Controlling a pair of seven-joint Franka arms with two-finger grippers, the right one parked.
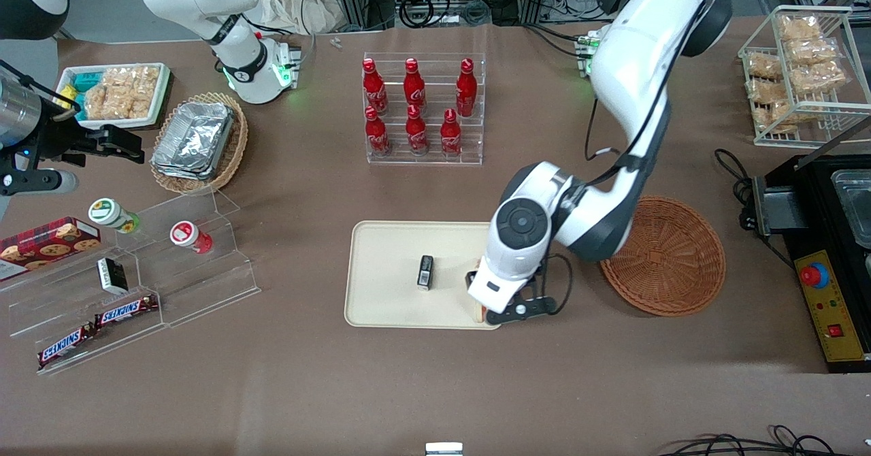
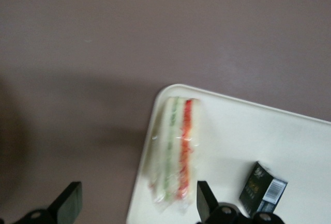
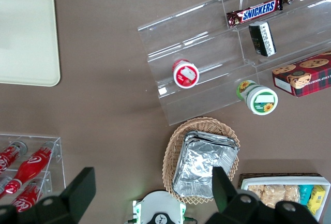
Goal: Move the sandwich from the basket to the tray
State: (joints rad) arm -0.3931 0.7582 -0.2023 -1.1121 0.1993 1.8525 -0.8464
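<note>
The sandwich [image 2: 176, 149] lies on its side on the cream tray [image 2: 248, 141], right at a rounded corner, its red and green filling layers showing through clear wrap. My left gripper [image 2: 137, 202] hovers high above it, open; one finger [image 2: 205, 199] shows close beside the sandwich in my wrist view and the other is well off it, over the table. In the front view the gripper [image 1: 484, 301] is over the tray [image 1: 388, 272] at the corner nearest the camera on the basket's side, and the wrist hides the sandwich. The reddish-brown basket [image 1: 663, 258] beside the tray holds nothing.
A small black box [image 1: 425, 271] [image 2: 262, 189] lies on the tray's middle. Farther from the camera stands an acrylic rack of red bottles [image 1: 422, 109]. Toward the parked arm's end are a clear snack stand [image 1: 136, 286] and a tan basket of foil containers [image 1: 197, 139].
</note>
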